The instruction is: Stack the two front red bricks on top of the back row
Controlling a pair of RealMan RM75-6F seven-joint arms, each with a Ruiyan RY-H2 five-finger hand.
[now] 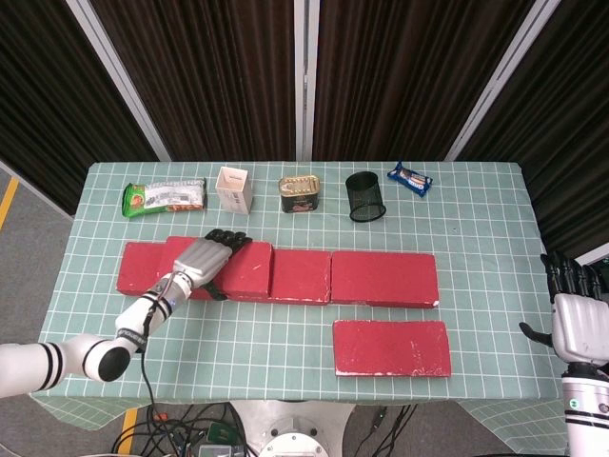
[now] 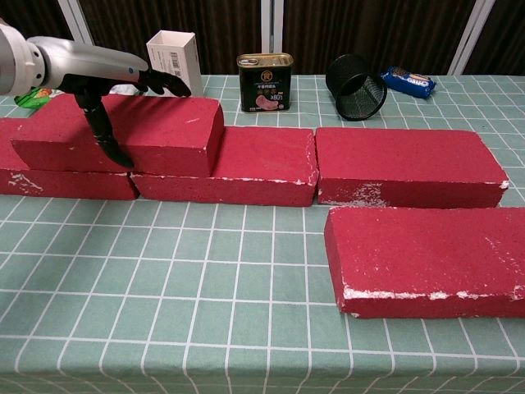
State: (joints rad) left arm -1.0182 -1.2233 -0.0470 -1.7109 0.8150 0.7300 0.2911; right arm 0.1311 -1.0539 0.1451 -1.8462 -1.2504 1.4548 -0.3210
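Observation:
One red brick [image 1: 245,267] [image 2: 160,131] lies stacked on the left part of the back row, across its left brick [image 2: 66,182] and middle brick [image 2: 246,168]. The row's right brick [image 1: 385,278] has nothing on it. My left hand [image 1: 205,257] [image 2: 107,78] is over the stacked brick. Its fingers [image 2: 164,82] stretch out just above the top, and its thumb hangs down the front face. The other front brick [image 1: 391,347] [image 2: 426,258] lies flat at the front right. My right hand [image 1: 576,305] hovers off the table's right edge, fingers apart and holding nothing.
Along the back edge stand a green snack bag [image 1: 164,197], a white box [image 1: 234,189], a meat can [image 1: 299,193], a black mesh cup [image 1: 365,196] tipped on its side, and a blue packet [image 1: 409,178].

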